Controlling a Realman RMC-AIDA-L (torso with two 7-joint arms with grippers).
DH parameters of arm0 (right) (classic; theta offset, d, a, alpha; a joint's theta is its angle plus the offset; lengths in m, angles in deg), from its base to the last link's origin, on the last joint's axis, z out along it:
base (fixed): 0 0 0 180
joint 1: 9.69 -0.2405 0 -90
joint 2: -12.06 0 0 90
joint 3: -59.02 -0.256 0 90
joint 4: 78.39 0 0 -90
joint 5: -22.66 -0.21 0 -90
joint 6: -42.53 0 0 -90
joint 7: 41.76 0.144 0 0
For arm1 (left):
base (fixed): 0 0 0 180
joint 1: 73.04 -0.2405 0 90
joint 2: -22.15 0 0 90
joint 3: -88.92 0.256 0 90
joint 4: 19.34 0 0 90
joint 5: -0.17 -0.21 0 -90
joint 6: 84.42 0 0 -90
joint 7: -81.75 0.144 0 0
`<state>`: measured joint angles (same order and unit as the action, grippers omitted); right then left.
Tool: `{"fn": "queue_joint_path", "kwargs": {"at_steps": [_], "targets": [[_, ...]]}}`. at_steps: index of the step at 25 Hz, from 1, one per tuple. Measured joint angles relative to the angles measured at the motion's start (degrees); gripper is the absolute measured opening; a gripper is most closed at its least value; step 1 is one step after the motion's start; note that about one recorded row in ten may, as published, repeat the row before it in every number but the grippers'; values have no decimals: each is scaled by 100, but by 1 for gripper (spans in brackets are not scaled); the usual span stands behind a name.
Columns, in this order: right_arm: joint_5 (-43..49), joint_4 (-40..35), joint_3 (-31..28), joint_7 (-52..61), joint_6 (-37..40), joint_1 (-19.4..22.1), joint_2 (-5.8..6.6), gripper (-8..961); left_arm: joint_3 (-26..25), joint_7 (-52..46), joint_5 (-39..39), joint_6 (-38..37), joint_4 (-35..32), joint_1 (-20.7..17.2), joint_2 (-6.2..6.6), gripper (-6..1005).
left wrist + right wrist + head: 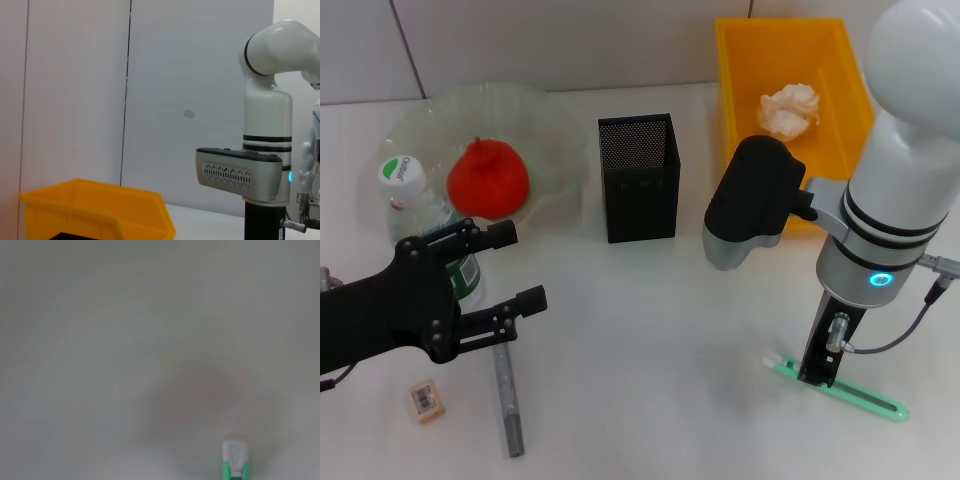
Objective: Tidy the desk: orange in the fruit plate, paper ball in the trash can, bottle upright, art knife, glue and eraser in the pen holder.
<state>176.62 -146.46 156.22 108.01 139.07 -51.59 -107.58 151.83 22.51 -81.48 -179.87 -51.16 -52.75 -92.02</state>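
We see a white desk from above. The right gripper [817, 376] is down at the desk, directly over the green art knife [840, 390], which lies flat near the desk's front right; the arm hides the fingers, so we cannot tell whether they are spread or pinching the handle. The left gripper [515, 268] hovers with its fingers spread wide, above a grey glue stick [507, 395] and just in front of the upright bottle [425, 215].

The orange [488, 179] already sits in the clear fruit plate [550, 120], and the paper ball [788, 108] lies in the yellow trash can [740, 60]. The eraser [426, 399] lies near the front left. The black mesh pen holder [638, 177] stands mid-desk, apparently empty.

We judge the step in hand to be picking up the knife. To do it well, the fingers should close across the narrow handle near its middle and lift it level, so that it does not swing before being tipped end-down into the holder.

The right wrist view shows only the knife's white and green end [235, 460] on bare desk. The left wrist view shows the can's outer wall [95, 210] and the right arm [265, 125] from the side.
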Motion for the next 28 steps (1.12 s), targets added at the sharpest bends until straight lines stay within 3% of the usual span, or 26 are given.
{"fn": "queue_joint_path", "kwargs": {"at_steps": [10,28], "targets": [[11,-22,-12,8,-5,16,12,87,6,0,0,0,0,1,0,787],[146,-297,-31,35,8,63,16,86,2,0,0,0,0,19,0,786]]}}
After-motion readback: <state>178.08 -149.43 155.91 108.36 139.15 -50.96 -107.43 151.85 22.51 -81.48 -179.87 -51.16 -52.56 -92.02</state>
